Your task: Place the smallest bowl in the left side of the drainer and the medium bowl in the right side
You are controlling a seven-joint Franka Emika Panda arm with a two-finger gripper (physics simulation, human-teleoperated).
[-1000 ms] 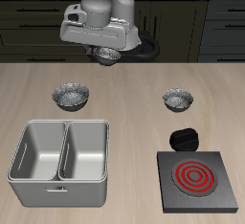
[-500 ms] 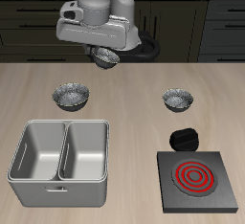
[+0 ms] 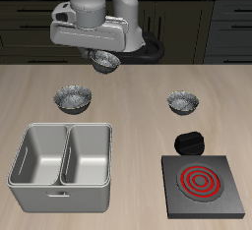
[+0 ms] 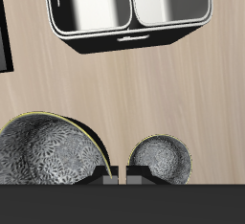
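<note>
Pale wood desk point(image 3: 138, 111), dark cabinets behind it. Notes run from the front edge backward, all placed against the drainer point(image 3: 59, 197).

- Drainer: sits nearest the front edge, a light grey tub with both compartments showing bare metal. In the wrist view it point(image 4: 131, 3) lies well apart from the bowls.
- Black stove point(image 3: 204, 185) with a red coil: level with the drainer along the front edge, well apart from it. A small black lump point(image 3: 188, 141) sits just behind the stove.
- Wide bowl point(image 3: 74, 98): on the desk just behind the drainer, near its back rim but not touching it. It is the wider of the two bowls on the desk. The wrist view shows it point(image 4: 161, 159) upright, with a dark speckled inside.
- Smaller bowl point(image 3: 182, 102): same depth behind the drainer as the wide bowl, but off toward the stove side.
- Pincer point(image 3: 106, 57): farthest back, up in the air well behind the drainer. Your fingers are closed almost together point(image 4: 115, 175) on the rim of a third grey speckled bowl, the held bowl point(image 3: 106, 63), which is lifted clear of the desk. Up close it point(image 4: 48, 156) sits mouth up.
- You cannot tell how the held bowl ranks in size against the smaller bowl.
</note>
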